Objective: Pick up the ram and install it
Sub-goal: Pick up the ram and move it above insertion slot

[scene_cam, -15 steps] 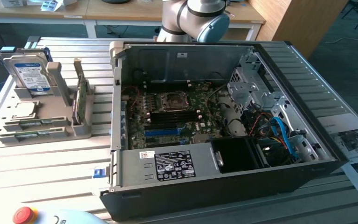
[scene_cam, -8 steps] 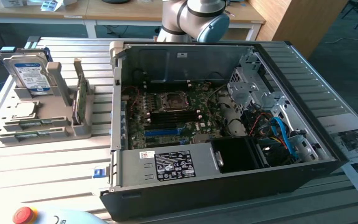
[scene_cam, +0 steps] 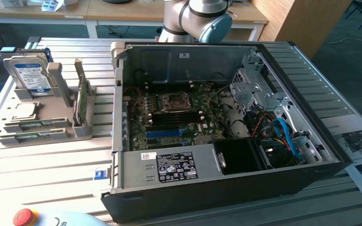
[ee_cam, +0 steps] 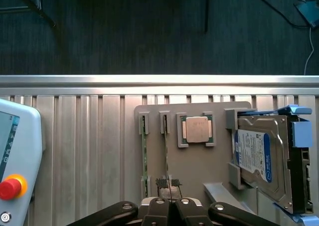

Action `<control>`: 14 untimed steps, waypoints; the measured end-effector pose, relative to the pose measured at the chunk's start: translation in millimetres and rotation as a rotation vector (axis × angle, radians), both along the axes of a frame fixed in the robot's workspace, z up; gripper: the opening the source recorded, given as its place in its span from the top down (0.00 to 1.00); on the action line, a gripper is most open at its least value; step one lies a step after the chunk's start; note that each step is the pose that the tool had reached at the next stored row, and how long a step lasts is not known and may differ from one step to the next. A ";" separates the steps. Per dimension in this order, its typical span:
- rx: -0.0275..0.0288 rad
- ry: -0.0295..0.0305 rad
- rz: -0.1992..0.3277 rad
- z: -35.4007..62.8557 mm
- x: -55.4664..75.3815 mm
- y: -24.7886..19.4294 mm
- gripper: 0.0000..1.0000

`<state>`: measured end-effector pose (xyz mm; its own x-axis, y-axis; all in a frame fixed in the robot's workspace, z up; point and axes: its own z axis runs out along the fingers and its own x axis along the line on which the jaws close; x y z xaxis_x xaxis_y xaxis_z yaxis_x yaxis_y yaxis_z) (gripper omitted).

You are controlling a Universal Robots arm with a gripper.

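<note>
Two green ram sticks stand on edge in slots of a grey holder (ee_cam: 199,171): one (ee_cam: 144,154) and one (ee_cam: 166,149) side by side. My gripper (ee_cam: 169,183) hangs above the holder, shut with nothing in it, its fingertips over the end of the second stick. In the exterior view the same sticks (scene_cam: 35,125) (scene_cam: 35,137) lie in the holder's near part, and a larger green card (scene_cam: 80,101) stands upright in it. The open computer case (scene_cam: 122,113) shows the motherboard with a blue slot (scene_cam: 165,133) and dark slots beside it.
A processor chip (ee_cam: 197,130) and a silver hard drive with a blue label (ee_cam: 254,156) share the holder. A pendant with a red stop button (ee_cam: 10,187) lies on the slatted table (ee_cam: 89,151). The arm's joints (scene_cam: 200,16) rise behind the case. Cables fill the case on the exterior view's right.
</note>
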<state>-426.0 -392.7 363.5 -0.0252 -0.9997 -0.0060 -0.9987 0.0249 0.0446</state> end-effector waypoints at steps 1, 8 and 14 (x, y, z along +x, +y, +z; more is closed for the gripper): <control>-0.0008 0.0001 0.000 -1.5 0.0 0.0 0.90; -0.0063 0.0001 0.000 -12.2 0.0 0.0 0.90; -0.0121 -0.0001 0.001 -21.4 0.0 0.0 0.90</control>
<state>-426.1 -392.7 342.1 -0.0247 -0.9997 0.0060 -0.9987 0.0249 0.0442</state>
